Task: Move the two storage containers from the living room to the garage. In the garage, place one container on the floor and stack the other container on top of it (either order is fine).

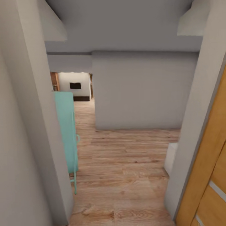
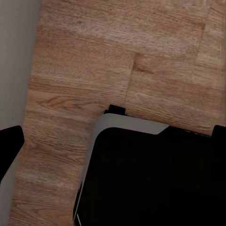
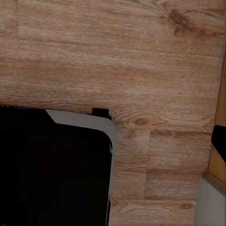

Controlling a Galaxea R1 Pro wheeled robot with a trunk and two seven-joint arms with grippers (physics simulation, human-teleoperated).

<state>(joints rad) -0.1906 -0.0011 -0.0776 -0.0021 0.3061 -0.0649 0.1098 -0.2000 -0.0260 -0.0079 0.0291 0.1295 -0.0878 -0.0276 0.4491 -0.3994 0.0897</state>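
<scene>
The two storage containers are out of view. I stand in a doorway facing a corridor with light wood planks (image 1: pixel 125 163). Far down it, an opening shows a bright room (image 1: pixel 75 84) with a white wall, a dark rectangle and a strip of brick; it looks like the living room. The garage and its floor are out of view. In the left wrist view my left gripper (image 2: pixel 113 141) hangs open over the planks and my black base (image 2: pixel 150 183), with nothing between its fingertips (image 2: pixel 9 146). The right gripper (image 3: pixel 113 141) is open too, one fingertip (image 3: pixel 220 141) at the picture's edge.
A grey wall (image 1: pixel 28 125) closes in on the left, with a turquoise ironing board just past it. On the right stand a grey door jamb (image 1: pixel 194 125) and an orange-wood door (image 1: pixel 210 175). A grey wall block (image 1: pixel 141 91) faces me; a white box (image 1: pixel 171 157) sits right.
</scene>
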